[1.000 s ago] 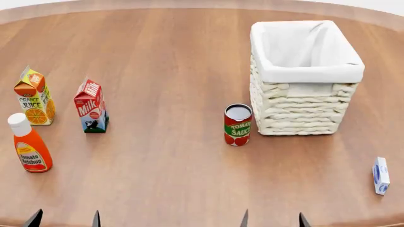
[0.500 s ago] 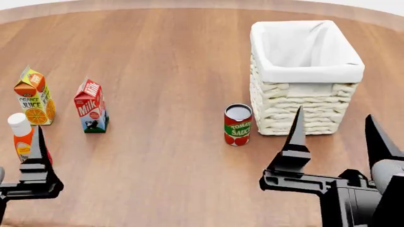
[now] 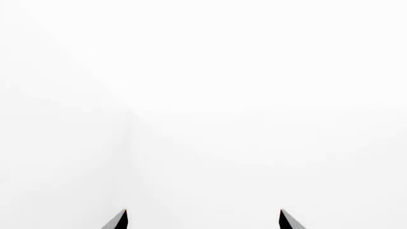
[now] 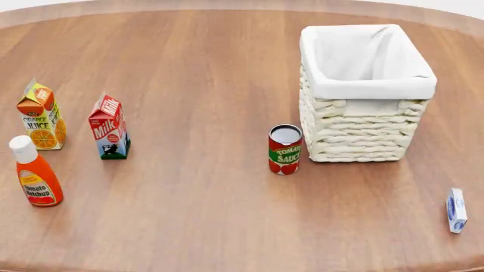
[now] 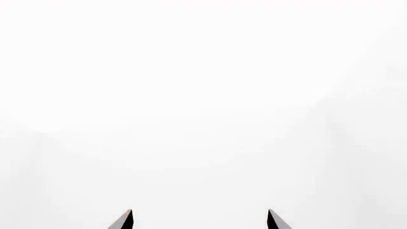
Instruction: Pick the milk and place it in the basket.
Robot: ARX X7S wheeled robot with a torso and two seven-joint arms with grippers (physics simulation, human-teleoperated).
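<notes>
On the table (image 4: 212, 215) the milk (image 4: 109, 127) stands upright (well apart from the basket (image 4: 363, 93))

Head view: bright, even, diffuse light, sharp throughout, no blur or edge distortion. The surface (image 4: 196, 187) has a soft sheen, no hard glare. Shadows are faint and short, pooled at each object's base. Both wrist views are washed out to near-uniform white, with only dark fingertips (image 3: 118, 221) (image 5: 124, 220) crisp at the frame edge.
</notes>
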